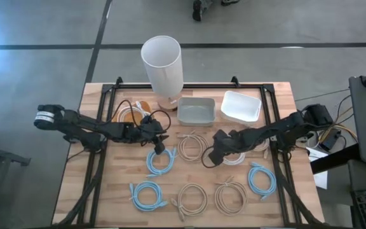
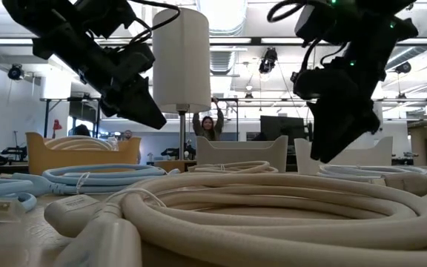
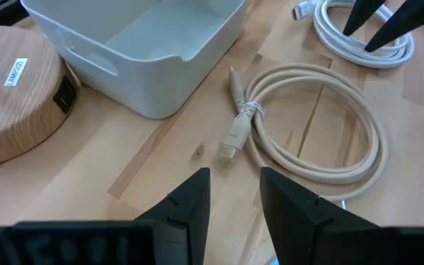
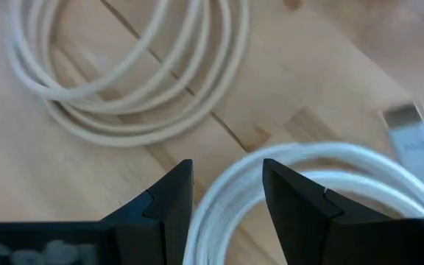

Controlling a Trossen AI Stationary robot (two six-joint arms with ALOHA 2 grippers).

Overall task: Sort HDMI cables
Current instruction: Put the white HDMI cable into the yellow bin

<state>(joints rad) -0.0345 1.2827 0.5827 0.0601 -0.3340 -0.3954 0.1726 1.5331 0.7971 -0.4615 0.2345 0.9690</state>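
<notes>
Right hand [image 4: 227, 199] is open, holding nothing – a white HDMI cable [image 4: 308, 184] lies between its fingers, in front of white tray. Left hand [image 3: 234, 202], part open & empty, is left of beige cable [image 3: 315, 121] by grey tray.

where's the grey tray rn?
High view: the grey tray sits at the table's far edge, centre, between the tall white cylinder on its left and the white tray on its right, with a beige cable coil just in front.
</notes>
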